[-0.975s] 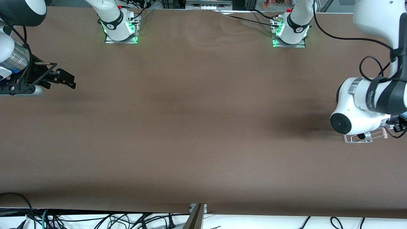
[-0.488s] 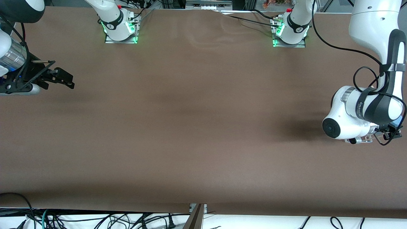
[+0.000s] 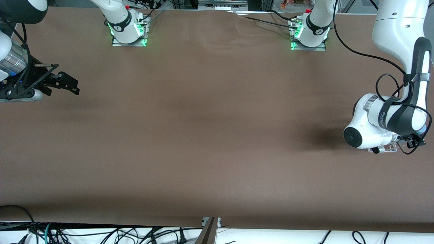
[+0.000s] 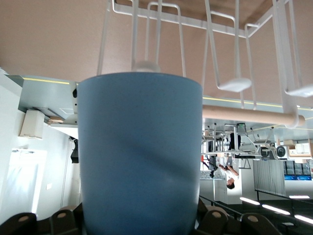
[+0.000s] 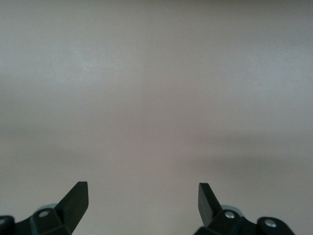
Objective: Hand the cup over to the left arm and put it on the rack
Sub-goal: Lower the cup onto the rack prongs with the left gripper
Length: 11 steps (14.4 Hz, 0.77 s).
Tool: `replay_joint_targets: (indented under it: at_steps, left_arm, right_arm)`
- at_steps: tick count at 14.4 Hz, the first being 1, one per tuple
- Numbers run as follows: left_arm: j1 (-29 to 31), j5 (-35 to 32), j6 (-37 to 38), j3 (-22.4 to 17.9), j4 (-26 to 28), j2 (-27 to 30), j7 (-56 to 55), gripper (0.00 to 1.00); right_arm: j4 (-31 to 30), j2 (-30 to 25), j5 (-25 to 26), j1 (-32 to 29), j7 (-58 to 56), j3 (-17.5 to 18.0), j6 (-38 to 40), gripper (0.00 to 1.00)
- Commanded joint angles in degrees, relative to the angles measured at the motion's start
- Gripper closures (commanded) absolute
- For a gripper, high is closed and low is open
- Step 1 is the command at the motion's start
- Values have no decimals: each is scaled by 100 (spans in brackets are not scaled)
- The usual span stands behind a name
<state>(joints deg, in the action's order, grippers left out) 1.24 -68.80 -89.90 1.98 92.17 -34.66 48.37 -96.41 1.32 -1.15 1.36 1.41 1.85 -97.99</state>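
The light-blue cup [image 4: 141, 152] fills the left wrist view, held between the jaws of my left gripper [image 4: 142, 226], which is shut on it. The cup's end is right at the white wire prongs of the rack [image 4: 230, 85] and its wooden dowel [image 4: 254, 116]. In the front view the left arm's wrist [image 3: 373, 130] hangs over the rack [image 3: 386, 148] at the left arm's end of the table and hides the cup and the gripper. My right gripper [image 3: 69, 85] is open and empty over the right arm's end of the table; it also shows in the right wrist view [image 5: 142, 196].
The brown table [image 3: 210, 135] is bare between the two arms. The arm bases [image 3: 129, 28] [image 3: 310, 34] stand at the edge farthest from the front camera. Cables hang below the table's near edge.
The left wrist has shifted toward the table's middle and now covers most of the rack, hiding the dowel's end. The right gripper drew back slightly, then stayed still.
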Motion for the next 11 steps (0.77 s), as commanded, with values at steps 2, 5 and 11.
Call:
replay_joint_targets:
  at_steps: [2, 5, 11]
  left_arm:
    - [34, -204, -98, 4, 38, -103, -249, 100]
    - [95, -204, -194, 4, 46, -129, -258, 100]
    - [78, -195, -160, 4, 46, -208, -390, 13]
  right_arm:
    - [167, 35, 28, 66, -71, -45, 218, 1]
    - [307, 34, 10, 66, -10, -27, 473, 1]
    - [316, 43, 10, 66, 140, -27, 500, 1]
